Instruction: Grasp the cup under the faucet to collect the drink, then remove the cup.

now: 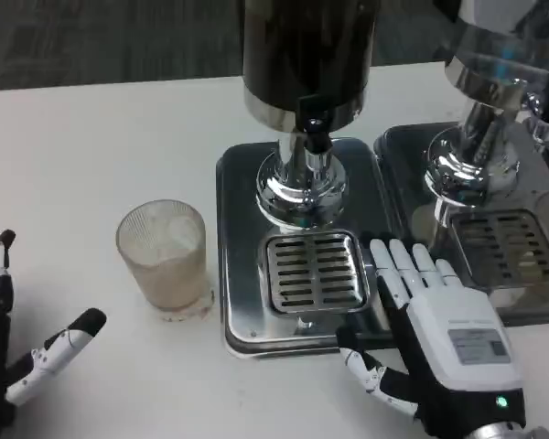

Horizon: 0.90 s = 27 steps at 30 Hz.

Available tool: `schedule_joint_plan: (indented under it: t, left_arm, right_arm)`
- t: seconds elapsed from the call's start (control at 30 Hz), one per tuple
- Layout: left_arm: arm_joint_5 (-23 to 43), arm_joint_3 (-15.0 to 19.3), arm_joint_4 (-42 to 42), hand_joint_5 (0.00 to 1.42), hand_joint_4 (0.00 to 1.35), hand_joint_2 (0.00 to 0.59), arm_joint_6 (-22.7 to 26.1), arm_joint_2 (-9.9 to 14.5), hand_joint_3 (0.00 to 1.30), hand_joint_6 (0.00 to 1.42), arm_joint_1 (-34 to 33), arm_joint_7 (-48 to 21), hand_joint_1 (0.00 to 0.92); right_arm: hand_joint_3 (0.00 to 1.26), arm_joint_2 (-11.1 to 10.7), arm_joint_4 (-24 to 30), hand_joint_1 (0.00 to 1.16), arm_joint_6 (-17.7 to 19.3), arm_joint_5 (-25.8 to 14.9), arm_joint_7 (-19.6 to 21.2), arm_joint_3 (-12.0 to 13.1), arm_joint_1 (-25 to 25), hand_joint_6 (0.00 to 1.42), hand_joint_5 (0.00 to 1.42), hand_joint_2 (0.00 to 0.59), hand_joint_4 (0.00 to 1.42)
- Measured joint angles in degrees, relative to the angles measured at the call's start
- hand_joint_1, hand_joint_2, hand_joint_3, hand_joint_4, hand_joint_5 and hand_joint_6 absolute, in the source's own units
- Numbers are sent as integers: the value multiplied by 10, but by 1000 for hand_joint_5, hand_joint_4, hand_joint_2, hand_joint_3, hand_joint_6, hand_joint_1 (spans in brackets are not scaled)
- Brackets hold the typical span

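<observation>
You are looking down at the white table, where the cup, a ribbed clear tumbler with a little pale liquid in its bottom, is standing upright at about nine o'clock from the drip grate, just off the left edge of the steel tray and not under the faucet. The faucet is hanging at twelve o'clock from the grate, below the dark drink dispenser. Your right hand is lying at about four o'clock from the grate, its fingers stretched flat and apart over the tray's right rim, thumb out toward the left, holding nothing. Your left hand is sitting at about eight o'clock from the cup, well apart from it, fingers spread wide and empty. A second dispenser is standing on its own tray at two o'clock.
</observation>
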<state>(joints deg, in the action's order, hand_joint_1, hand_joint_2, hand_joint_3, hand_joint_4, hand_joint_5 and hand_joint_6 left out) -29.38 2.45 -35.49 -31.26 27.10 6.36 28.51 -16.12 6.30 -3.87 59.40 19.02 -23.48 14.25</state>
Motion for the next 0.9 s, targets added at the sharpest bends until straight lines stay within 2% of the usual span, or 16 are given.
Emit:
schedule_joint_plan:
  t: [0.2, 0.4, 0.67, 0.9]
  left_arm:
    - [2, -20, -69, 0, 0, 0, -17, 7, 0, 0, -47, -14, 0]
    - [-4, -70, -140, 0, 0, 0, -32, 15, 0, 0, -130, -49, 0]
    - [-9, -113, -200, 0, 0, 0, -62, 14, 0, 0, -183, -49, 0]
    - [-16, -133, -247, 0, 0, 0, -67, -8, 0, 0, -216, -12, 0]
  right_arm:
    - [0, 5, 0, 391, -9, 2, 1, -2, 2, 48, 0, 425, 0]
    - [0, 3, 4, 391, -17, 2, -3, -2, 5, 49, 0, 425, 0]
    - [0, 1, 11, 396, -32, 2, -7, -1, 11, 60, 0, 422, 0]
    - [0, 0, 12, 399, -35, 2, -10, -1, 14, 63, 0, 413, 0]
